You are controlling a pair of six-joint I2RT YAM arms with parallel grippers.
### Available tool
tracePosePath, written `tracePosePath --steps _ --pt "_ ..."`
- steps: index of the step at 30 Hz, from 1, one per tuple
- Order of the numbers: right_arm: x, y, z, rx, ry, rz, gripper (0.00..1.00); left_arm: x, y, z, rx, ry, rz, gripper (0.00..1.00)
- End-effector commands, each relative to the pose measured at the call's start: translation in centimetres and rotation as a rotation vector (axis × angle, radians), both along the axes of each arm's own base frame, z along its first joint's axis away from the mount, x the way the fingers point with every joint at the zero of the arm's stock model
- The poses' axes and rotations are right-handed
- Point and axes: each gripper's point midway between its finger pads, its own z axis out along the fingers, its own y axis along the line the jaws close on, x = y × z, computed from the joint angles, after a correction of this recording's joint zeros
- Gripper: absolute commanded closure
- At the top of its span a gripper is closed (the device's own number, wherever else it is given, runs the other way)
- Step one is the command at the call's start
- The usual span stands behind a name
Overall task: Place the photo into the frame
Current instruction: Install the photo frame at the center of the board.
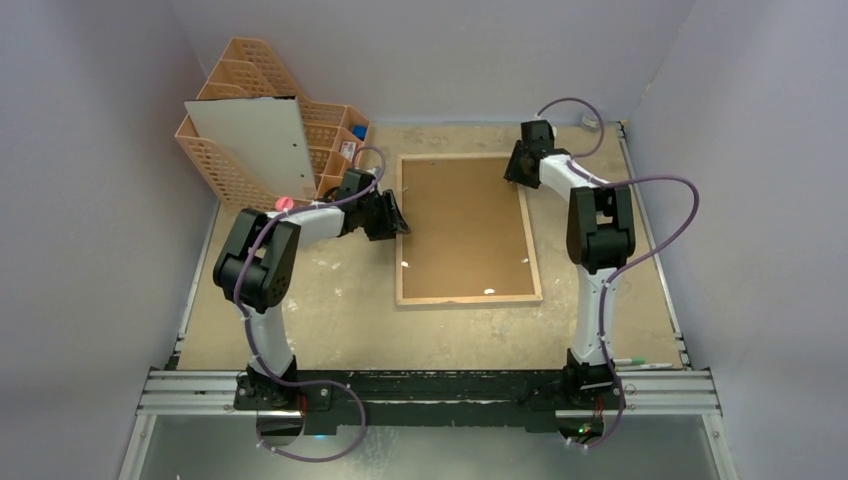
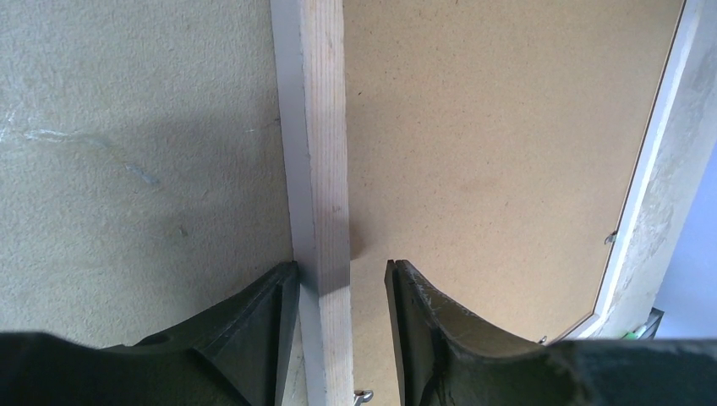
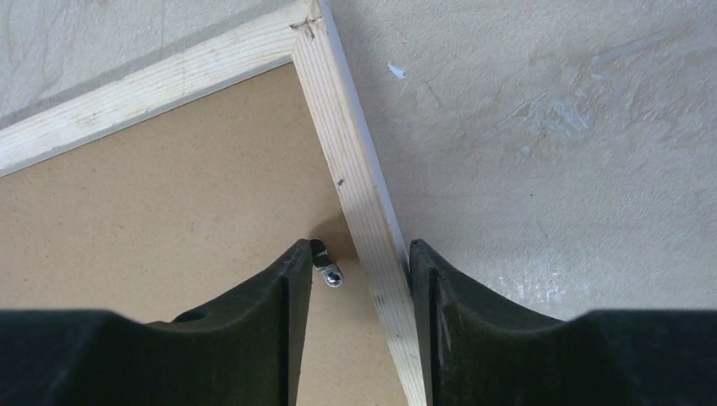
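The frame (image 1: 470, 298) lies face down mid-table, its light wood rear rim around a brown fibreboard sheet (image 1: 465, 225). My left gripper (image 1: 390, 222) is open astride the frame's left rail (image 2: 325, 127). Its outer finger (image 2: 275, 296) touches the rail, and the inner one stands apart over the fibreboard (image 2: 490, 127). My right gripper (image 1: 515, 170) is open astride the right rail (image 3: 355, 169) near the far corner. One finger (image 3: 427, 279) is against the rail's outside, the other beside a metal clip (image 3: 328, 269). The photo (image 1: 255, 145) shows only its white reverse, leaning on the organiser.
A peach lattice organiser (image 1: 215, 170) stands at the back left with small items (image 1: 358, 130) in its slots. A pink object (image 1: 284, 204) lies by the left arm. Pens (image 1: 640, 363) rest at the front right. Walls close in on three sides.
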Motion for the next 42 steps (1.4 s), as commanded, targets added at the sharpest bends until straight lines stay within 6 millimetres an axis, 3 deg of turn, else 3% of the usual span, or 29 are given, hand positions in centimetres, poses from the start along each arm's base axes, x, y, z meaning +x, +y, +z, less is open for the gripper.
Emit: tracePosePath --steps 1,14,22,24,28,31,36,42 --pt "-1.5 0.0 -1.6 -0.016 0.079 0.011 0.55 0.1 -0.8 1.5 -0.015 -0.028 -0.032 0.55" --pt "-3.2 1.5 -1.6 0.071 0.104 0.05 0.77 -0.1 -0.8 1.2 -0.021 -0.023 -0.033 0.57" --pt "-2.6 1.6 1.2 0.098 0.031 0.04 0.81 0.2 -0.9 1.7 -0.025 -0.039 -0.032 0.57" --pt "-2.2 1.0 2.7 0.082 0.005 -0.003 0.76 0.5 -0.9 2.1 -0.02 -0.048 -0.03 0.56" --pt "-1.6 -0.9 7.1 0.041 -0.085 -0.122 0.55 1.1 -0.8 2.9 -0.01 -0.072 -0.027 0.54" --pt "-1.3 -1.2 9.9 0.051 -0.15 -0.148 0.44 1.5 -0.7 3.5 0.005 -0.093 -0.025 0.52" --pt "-0.4 0.4 11.8 0.114 -0.203 -0.082 0.39 1.6 -0.3 3.5 0.032 -0.104 -0.024 0.5" --pt "-0.7 7.3 10.9 0.379 -0.197 0.088 0.44 0.9 0.3 2.5 0.057 -0.079 -0.025 0.53"
